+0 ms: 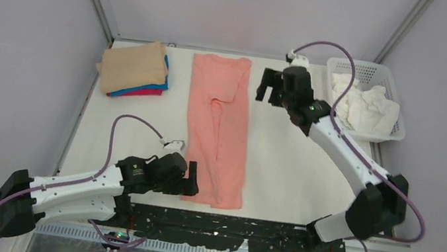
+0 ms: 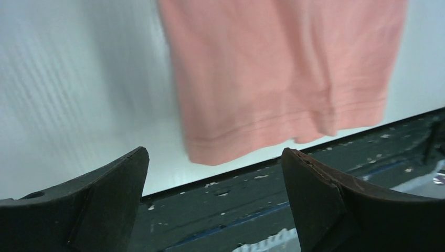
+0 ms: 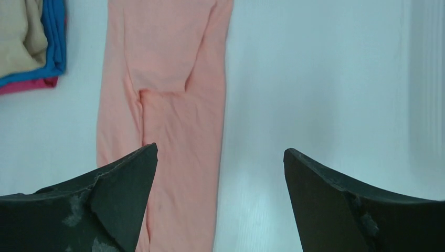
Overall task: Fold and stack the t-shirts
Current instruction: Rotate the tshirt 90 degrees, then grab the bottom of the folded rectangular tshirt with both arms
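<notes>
Left gripper: jaws wide, empty, just beside the near hem of the salmon-pink t-shirt, likely lined up to pinch that edge. The shirt lies flat on the white table, folded lengthwise into a long narrow strip of soft cotton with a sleeve crease midway. Right gripper: also spread wide, nothing held, hovering near the far end. Far left is the folded stack, tan over blue over magenta, probably the drop spot. Far right: white lattice basket with crumpled white cloth.

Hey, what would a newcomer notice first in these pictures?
The long salmon-pink shirt lies folded into a narrow strip down the middle of the table. A tan, blue and magenta stack sits far left, a white basket of white cloth far right.
</notes>
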Motion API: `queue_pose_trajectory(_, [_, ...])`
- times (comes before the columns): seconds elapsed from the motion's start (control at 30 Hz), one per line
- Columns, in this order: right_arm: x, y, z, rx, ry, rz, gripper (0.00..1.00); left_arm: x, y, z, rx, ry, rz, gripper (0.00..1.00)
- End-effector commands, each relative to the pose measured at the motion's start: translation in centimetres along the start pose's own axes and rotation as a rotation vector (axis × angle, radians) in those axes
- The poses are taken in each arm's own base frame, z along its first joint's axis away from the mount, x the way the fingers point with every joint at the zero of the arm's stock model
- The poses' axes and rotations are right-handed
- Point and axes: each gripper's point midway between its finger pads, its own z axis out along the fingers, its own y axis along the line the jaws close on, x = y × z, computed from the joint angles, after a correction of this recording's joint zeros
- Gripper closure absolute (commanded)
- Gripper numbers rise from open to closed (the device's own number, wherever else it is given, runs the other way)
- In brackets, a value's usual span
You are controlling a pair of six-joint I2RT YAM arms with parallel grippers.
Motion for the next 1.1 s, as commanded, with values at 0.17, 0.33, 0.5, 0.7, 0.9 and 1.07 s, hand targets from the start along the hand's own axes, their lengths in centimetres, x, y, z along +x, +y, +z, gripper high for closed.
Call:
queue_pose_trajectory(0.17, [16.6,-2.7,-12.1,0.039,0.139,0.052,0.04,0.6,3.8,0.9,-0.186,0.008,0.067,0.02])
queue_pose_trajectory(0.33, [23.3,-0.2,-15.1,-0.082,0.328,0.003,0.02,1.6,2.8,2.1,-0.177,0.083,0.084,0.14])
queue_pose_trajectory(0.5, [29.2,1.4,-16.8,-0.135,0.483,-0.041,0.06,3.1,3.2,2.8,-0.173,0.142,0.077,0.37])
queue_pose_trajectory(0.7, [33.6,2.2,-18.4,-0.133,0.617,-0.1,0.13,3.9,4.5,2.3,-0.182,0.147,0.051,0.67])
queue_pose_trajectory(0.9, [36.0,4.5,-19.6,-0.242,0.681,-0.092,0.25,4.3,4.8,2.5,-0.171,0.145,0.038,1.0])
queue_pose_trajectory(1.07, [37.5,5.9,-19.7,-0.298,0.719,-0.073,0.35,4.4,4.0,3.2,-0.133,0.153,0.046,1.0])
